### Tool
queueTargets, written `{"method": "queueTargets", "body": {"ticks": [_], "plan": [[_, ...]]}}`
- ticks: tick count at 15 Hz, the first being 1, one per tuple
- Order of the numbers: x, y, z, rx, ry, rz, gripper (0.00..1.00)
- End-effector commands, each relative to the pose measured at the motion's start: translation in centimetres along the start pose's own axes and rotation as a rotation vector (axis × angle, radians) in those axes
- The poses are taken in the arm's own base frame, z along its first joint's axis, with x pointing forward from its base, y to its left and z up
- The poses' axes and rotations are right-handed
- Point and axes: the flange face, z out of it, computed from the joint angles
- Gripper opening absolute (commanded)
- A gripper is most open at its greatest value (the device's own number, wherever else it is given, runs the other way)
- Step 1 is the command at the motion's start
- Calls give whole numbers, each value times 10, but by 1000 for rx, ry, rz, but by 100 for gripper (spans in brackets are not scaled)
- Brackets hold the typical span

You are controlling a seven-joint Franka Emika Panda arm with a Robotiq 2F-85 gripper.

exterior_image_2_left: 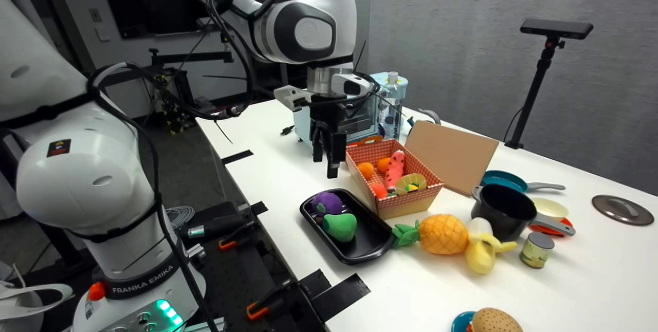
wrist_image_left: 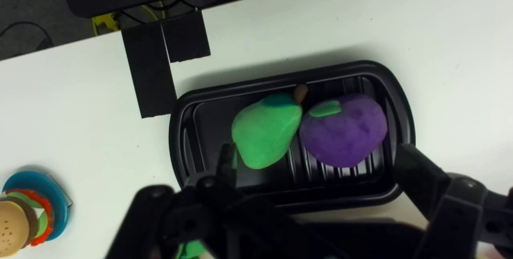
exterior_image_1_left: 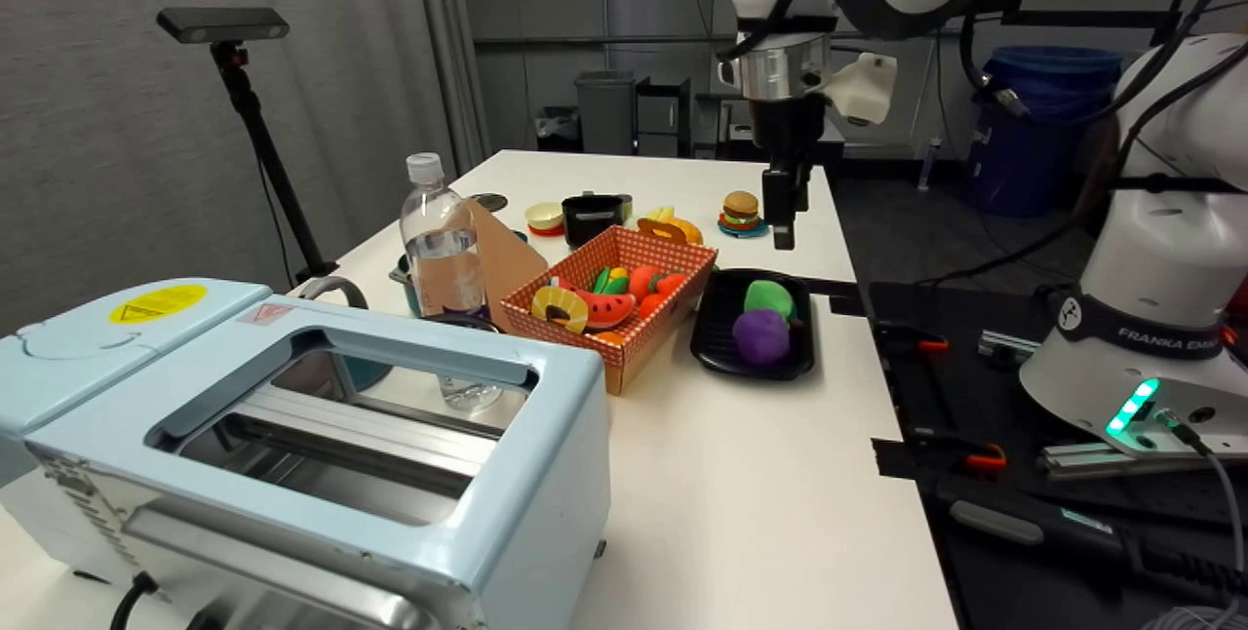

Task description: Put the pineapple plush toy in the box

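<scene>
On a white tabletop [exterior_image_2_left: 581, 280], pineapple plush toy [exterior_image_2_left: 443, 234] lying between ridged black tray [exterior_image_2_left: 369, 230] and banana plush [exterior_image_2_left: 481, 251], red-checked box [exterior_image_2_left: 413, 203] close by, gripper [wrist_image_left: 318, 156] above the tray, jaws spread apart.

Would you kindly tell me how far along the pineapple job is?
Done: nothing yet; the pineapple plush toy lies on the table, outside the red-checked box. In hand: nothing; the end effector hangs open and empty. Remaining: the whole move, from beside the banana toy into that box.
</scene>
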Motion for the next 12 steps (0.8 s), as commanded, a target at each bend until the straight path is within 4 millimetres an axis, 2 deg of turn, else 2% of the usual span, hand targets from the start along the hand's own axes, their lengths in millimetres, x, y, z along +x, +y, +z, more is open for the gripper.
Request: {"method": "queueTargets", "body": {"ticks": [1,10,12], "plan": [[6,26,-3,94,48,79,100],[40,82,-10,219,103,194,100],[41,83,-16,245,108,217,100]]}}
